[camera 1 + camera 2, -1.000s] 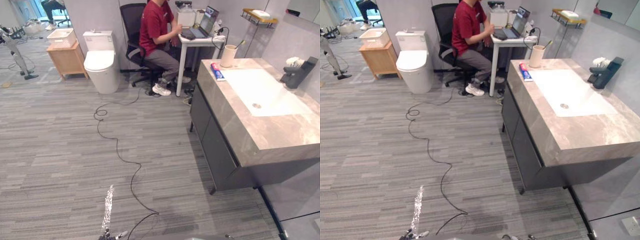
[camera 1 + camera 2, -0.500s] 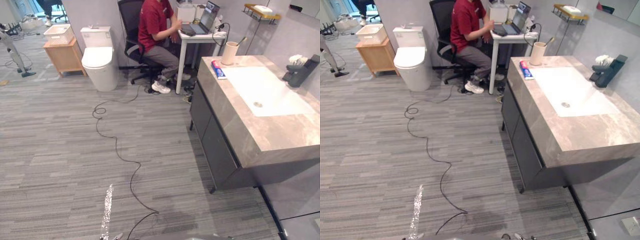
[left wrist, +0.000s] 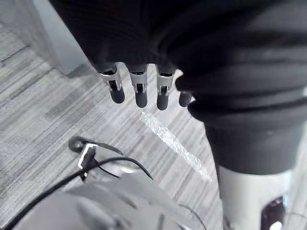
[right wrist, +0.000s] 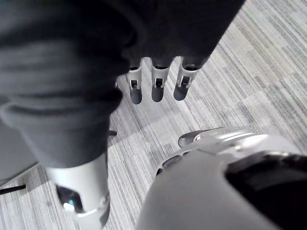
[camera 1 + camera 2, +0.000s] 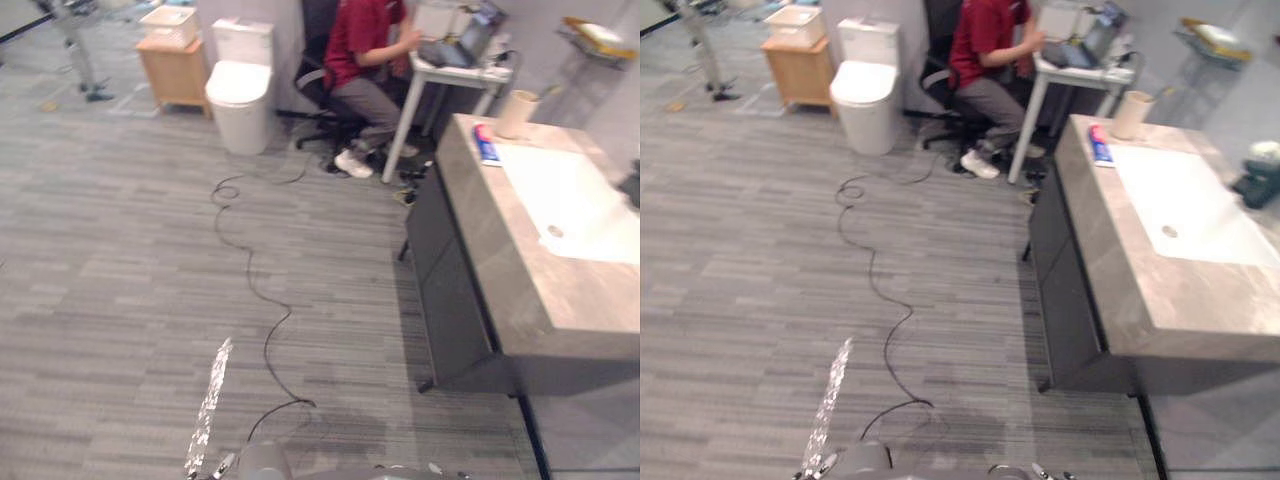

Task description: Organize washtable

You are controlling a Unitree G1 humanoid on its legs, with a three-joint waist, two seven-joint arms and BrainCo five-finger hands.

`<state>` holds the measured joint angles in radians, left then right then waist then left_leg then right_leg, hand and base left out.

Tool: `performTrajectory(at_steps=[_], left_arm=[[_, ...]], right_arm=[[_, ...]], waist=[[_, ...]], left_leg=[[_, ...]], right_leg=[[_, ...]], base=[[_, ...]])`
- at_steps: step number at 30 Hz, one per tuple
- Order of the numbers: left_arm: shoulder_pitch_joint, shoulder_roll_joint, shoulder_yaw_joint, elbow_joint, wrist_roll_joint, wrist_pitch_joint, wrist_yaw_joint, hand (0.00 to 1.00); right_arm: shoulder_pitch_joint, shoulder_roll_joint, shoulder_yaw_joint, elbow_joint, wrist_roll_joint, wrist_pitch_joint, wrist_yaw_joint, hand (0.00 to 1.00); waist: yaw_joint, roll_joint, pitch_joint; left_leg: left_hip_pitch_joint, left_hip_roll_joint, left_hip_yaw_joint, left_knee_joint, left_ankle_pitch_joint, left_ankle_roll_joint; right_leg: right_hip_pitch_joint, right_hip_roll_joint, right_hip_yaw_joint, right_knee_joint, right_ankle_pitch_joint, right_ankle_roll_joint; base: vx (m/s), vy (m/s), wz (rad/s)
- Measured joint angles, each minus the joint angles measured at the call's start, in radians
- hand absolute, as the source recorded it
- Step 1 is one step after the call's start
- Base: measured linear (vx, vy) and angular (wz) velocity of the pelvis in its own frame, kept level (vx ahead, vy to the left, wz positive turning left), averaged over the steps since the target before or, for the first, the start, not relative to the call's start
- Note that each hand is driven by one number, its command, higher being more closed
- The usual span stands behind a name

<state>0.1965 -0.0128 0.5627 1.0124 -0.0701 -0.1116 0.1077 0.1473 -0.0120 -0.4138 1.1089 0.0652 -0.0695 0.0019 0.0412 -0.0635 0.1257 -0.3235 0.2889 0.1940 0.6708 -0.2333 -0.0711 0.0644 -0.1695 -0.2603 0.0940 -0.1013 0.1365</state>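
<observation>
The washtable (image 5: pixel 520 290) stands at the right, a grey stone top over a dark cabinet with a white sink basin (image 5: pixel 575 195). At its far end stand a beige cup (image 5: pixel 1130 115) holding a toothbrush and a red and blue toothpaste tube (image 5: pixel 1099 145) lying flat. A dark faucet (image 5: pixel 1258 185) sits behind the basin. My left hand (image 3: pixel 139 91) hangs over the floor with relaxed straight fingers, holding nothing. My right hand (image 4: pixel 156 86) hangs the same way, also with nothing in it. Both hands are far from the washtable.
A person in a red shirt (image 5: pixel 360 40) sits on a black chair at a white desk (image 5: pixel 455 75) with a laptop, beyond the washtable. A white toilet (image 5: pixel 238 85) and a wooden cabinet (image 5: pixel 172 60) stand at the back. A wall shelf (image 5: pixel 1210 40) hangs above the counter.
The whole picture has shifted, so the camera has moved: the washtable now lies further right and the toilet nearer the middle. Nothing on the counter has moved.
</observation>
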Motion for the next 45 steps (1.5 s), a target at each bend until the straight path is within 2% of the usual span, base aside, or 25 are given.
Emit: performTrajectory(at_steps=[4, 6, 7, 8, 9, 11, 13, 16, 18, 20, 21, 22, 24, 26, 27, 29, 32, 34, 37, 38, 40, 41, 42, 43, 45], left_arm=[[0.021, -0.03, 0.01, -0.024, 0.004, 0.003, 0.005, 0.0], [0.024, -0.002, 0.011, 0.0, 0.006, 0.01, 0.007, 0.0], [0.017, 0.006, 0.003, 0.014, 0.007, 0.013, 0.007, 0.0], [0.015, 0.02, -0.03, 0.028, 0.009, 0.017, 0.005, 0.0], [0.016, 0.038, -0.066, 0.032, 0.017, 0.021, 0.005, 0.0], [0.015, 0.056, -0.118, 0.037, 0.036, 0.022, 0.003, 0.0], [-0.018, 0.062, -0.137, 0.038, 0.055, 0.018, 0.002, 0.0], [-0.079, 0.046, -0.14, 0.038, 0.067, 0.018, 0.001, 0.0], [-0.113, 0.037, -0.168, 0.035, 0.085, 0.017, 0.001, 0.0], [-0.113, 0.024, -0.163, 0.01, 0.096, 0.015, -0.001, 0.0], [-0.119, 0.019, -0.152, 0.016, 0.104, 0.017, -0.002, 0.0], [-0.131, -0.024, -0.106, 0.003, 0.109, 0.016, -0.001, 0.0], [-0.13, -0.069, -0.039, -0.041, 0.109, 0.014, -0.001, 0.0], [-0.127, -0.065, -0.009, -0.041, 0.107, 0.017, -0.001, 0.0], [-0.111, -0.058, 0.015, -0.061, 0.089, 0.015, -0.001, 0.0], [-0.102, -0.053, 0.031, -0.078, 0.081, 0.009, 0.0, 0.0], [-0.07, -0.045, 0.035, -0.073, 0.082, 0.007, -0.001, 0.0], [-0.051, -0.058, 0.029, -0.062, 0.081, 0.007, -0.002, 0.0], [-0.04, -0.066, 0.011, -0.03, 0.078, 0.008, -0.005, 0.0], [-0.044, -0.031, -0.012, -0.029, 0.08, 0.009, -0.013, 0.0], [-0.051, 0.006, -0.074, -0.035, 0.079, 0.006, -0.018, 0.0], [-0.057, 0.03, -0.14, -0.03, 0.079, 0.006, -0.02, 0.0], [-0.067, 0.034, -0.163, -0.027, 0.079, 0.006, -0.02, 0.0], [-0.092, 0.034, -0.184, -0.019, 0.079, 0.004, -0.021, 0.0], [-0.117, 0.039, -0.218, -0.01, 0.08, -0.005, -0.021, 0.0]], right_arm=[[-0.004, -0.021, -0.012, -0.022, -0.116, 0.022, -0.006, 0.0], [-0.003, 0.009, -0.06, -0.001, -0.114, 0.032, 0.002, 0.0], [-0.004, 0.009, -0.071, 0.007, -0.111, 0.032, 0.003, 0.0], [-0.009, 0.014, -0.108, 0.007, -0.101, 0.034, 0.002, 0.0], [-0.011, 0.024, -0.131, 0.005, -0.093, 0.032, -0.001, 0.0], [-0.012, 0.024, -0.125, 0.006, -0.083, 0.031, 0.001, 0.0], [-0.013, 0.023, -0.127, 0.001, -0.073, 0.028, 0.002, 0.0], [-0.014, 0.01, -0.127, -0.039, -0.057, 0.03, 0.0, 0.0], [-0.011, 0.008, -0.126, -0.042, -0.054, 0.03, -0.003, 0.0], [0.037, 0.048, -0.118, -0.077, -0.054, 0.034, -0.006, 0.0], [0.051, 0.05, -0.12, -0.081, -0.052, 0.033, -0.006, 0.0], [0.062, 0.032, -0.138, -0.107, -0.038, 0.034, -0.002, 0.0], [0.047, 0.034, -0.121, -0.16, -0.015, 0.028, -0.008, 0.0], [0.025, 0.04, -0.115, -0.162, -0.006, 0.027, -0.011, 0.0], [0.004, 0.064, -0.093, -0.163, 0.014, 0.018, -0.023, 0.0], [-0.001, 0.072, -0.083, -0.165, 0.022, 0.008, -0.023, 0.0], [-0.048, 0.079, -0.022, -0.165, 0.023, 0.005, -0.025, 0.0], [-0.062, 0.074, 0.002, -0.173, 0.022, -0.002, -0.023, 0.0], [-0.047, 0.071, 0.03, -0.189, 0.022, -0.01, -0.02, 0.0], [-0.031, 0.083, 0.036, -0.202, 0.022, -0.012, -0.019, 0.0], [-0.04, 0.087, 0.066, -0.189, 0.021, -0.008, -0.015, 0.0], [-0.054, 0.087, 0.067, -0.172, 0.016, -0.008, -0.015, 0.0], [-0.06, 0.084, 0.067, -0.171, 0.013, -0.012, -0.015, 0.0], [-0.073, 0.071, 0.067, -0.164, 0.008, -0.012, -0.016, 0.0], [-0.088, 0.049, 0.066, -0.149, 0.003, -0.017, -0.016, 0.0]], waist=[[0.005, 0.037, 0.0], [0.003, -0.005, -0.029], [0.004, -0.006, -0.029], [-0.001, -0.002, -0.019], [-0.007, -0.01, -0.011], [-0.033, -0.008, -0.011], [-0.05, 0.0, -0.009], [-0.069, 0.051, 0.022], [-0.08, 0.061, 0.03], [-0.09, -0.004, -0.004], [-0.096, -0.008, -0.009], [-0.09, 0.048, -0.001], [-0.075, 0.097, 0.009], [-0.062, 0.082, 0.018], [-0.039, 0.044, 0.022], [-0.026, 0.03, 0.016], [-0.018, 0.042, 0.019], [-0.003, 0.062, 0.01], [0.023, 0.103, -0.017], [0.022, 0.071, -0.028], [0.032, 0.037, -0.035], [0.025, 0.036, -0.032], [0.022, 0.043, -0.028], [0.02, 0.072, -0.014], [-0.001, 0.101, -0.014]], left_leg=[[-0.117, 0.049, 0.032, 0.036, -0.029, -0.006], [-0.098, -0.039, 0.093, 0.089, -0.144, 0.033], [-0.079, -0.053, 0.102, 0.09, -0.164, 0.042], [-0.012, -0.073, 0.125, 0.073, -0.193, 0.062], [0.082, -0.1, 0.15, 0.019, -0.201, 0.076], [0.233, -0.143, 0.173, -0.117, -0.187, 0.083], [0.35, -0.187, 0.197, -0.267, -0.156, 0.088], [0.485, -0.201, 0.235, -0.419, -0.143, 0.061], [0.569, -0.213, 0.272, -0.503, -0.11, 0.0], [0.647, -0.258, 0.288, -0.444, -0.101, -0.047], [0.648, -0.244, 0.285, -0.364, -0.109, -0.061], [0.597, -0.14, 0.274, -0.126, -0.068, -0.098], [0.376, 0.037, 0.179, 0.416, 0.113, 0.016], [0.283, 0.067, 0.133, 0.562, 0.11, 0.015], [0.165, 0.073, 0.079, 0.62, 0.103, 0.018], [0.099, 0.065, 0.055, 0.581, 0.097, 0.028], [0.008, 0.002, -0.063, 0.256, 0.027, 0.025], [0.009, -0.09, -0.256, -0.054, 0.009, -0.01], [0.01, -0.099, -0.338, -0.131, 0.044, -0.076], [0.045, -0.091, -0.236, -0.102, -0.014, -0.053], [0.111, -0.08, -0.106, -0.118, -0.053, -0.021], [0.174, -0.08, -0.039, -0.15, -0.063, -0.007], [0.203, -0.078, -0.022, -0.168, -0.063, -0.007], [0.272, -0.06, 0.015, -0.217, -0.063, -0.007], [0.329, -0.036, 0.075, -0.284, -0.062, -0.006]], right_leg=[[0.023, -0.097, -0.013, 0.006, -0.054, 0.088], [-0.002, -0.2, 0.023, 0.135, -0.052, 0.086], [-0.032, -0.22, 0.03, 0.229, -0.051, 0.058], [-0.117, -0.248, 0.056, 0.48, -0.018, -0.088], [-0.197, -0.238, 0.103, 0.744, -0.013, -0.134], [-0.261, -0.155, 0.119, 0.955, -0.079, -0.063], [-0.33, -0.088, 0.035, 0.957, -0.14, -0.066], [-0.454, -0.018, -0.198, 0.729, -0.187, -0.116], [-0.492, 0.018, -0.352, 0.53, -0.138, -0.185], [-0.461, 0.068, -0.438, 0.321, -0.021, -0.37], [-0.451, 0.083, -0.405, 0.328, 0.028, -0.423], [-0.396, 0.139, -0.403, 0.329, -0.024, -0.408], [-0.286, 0.264, -0.322, 0.275, -0.071, -0.401], [-0.231, 0.289, -0.265, 0.271, -0.092, -0.41], [-0.127, 0.308, -0.15, 0.212, -0.095, -0.408], [-0.072, 0.312, -0.076, 0.171, -0.09, -0.383], [0.037, 0.309, 0.129, 0.111, -0.095, -0.323], [0.052, 0.304, 0.276, 0.117, -0.123, -0.273], [0.053, 0.291, 0.359, 0.192, -0.222, -0.194], [-0.013, 0.239, 0.335, 0.337, -0.259, -0.119], [-0.13, 0.131, 0.171, 0.536, -0.239, -0.049], [-0.169, 0.039, 0.001, 0.607, -0.259, -0.048], [-0.175, 0.005, -0.079, 0.608, -0.268, -0.063], [-0.18, -0.015, -0.193, 0.57, -0.281, -0.089], [-0.22, 0.017, -0.207, 0.441, -0.27, -0.087]], base=[[0.19, 0.323, 0.2], [0.44, 0.525, -0.04], [0.51, 0.441, -0.12], [0.55, 0.425, -0.28], [0.55, 0.401, -0.29], [0.56, 0.29, -0.05], [0.6, 0.18, 0.03], [0.62, 0.133, -0.13], [0.64, 0.12, -0.19], [0.73, 0.02, -0.18], [0.78, -0.044, -0.29], [0.73, -0.077, -0.49], [0.8, -0.077, -1.23], [0.57, -0.018, -1.44], [0.73, 0.012, -1.61], [0.53, 0.049, -1.38], [0.54, 0.216, -1.89], [0.43, 0.324, -2.03], [0.41, 0.424, -2.11], [0.4, 0.443, -1.6], [0.36, 0.43, -1.9], [0.27, 0.351, -1.84], [0.22, 0.283, -1.66], [0.16, 0.185, -1.22], [0.22, 0.138, -1.08]])
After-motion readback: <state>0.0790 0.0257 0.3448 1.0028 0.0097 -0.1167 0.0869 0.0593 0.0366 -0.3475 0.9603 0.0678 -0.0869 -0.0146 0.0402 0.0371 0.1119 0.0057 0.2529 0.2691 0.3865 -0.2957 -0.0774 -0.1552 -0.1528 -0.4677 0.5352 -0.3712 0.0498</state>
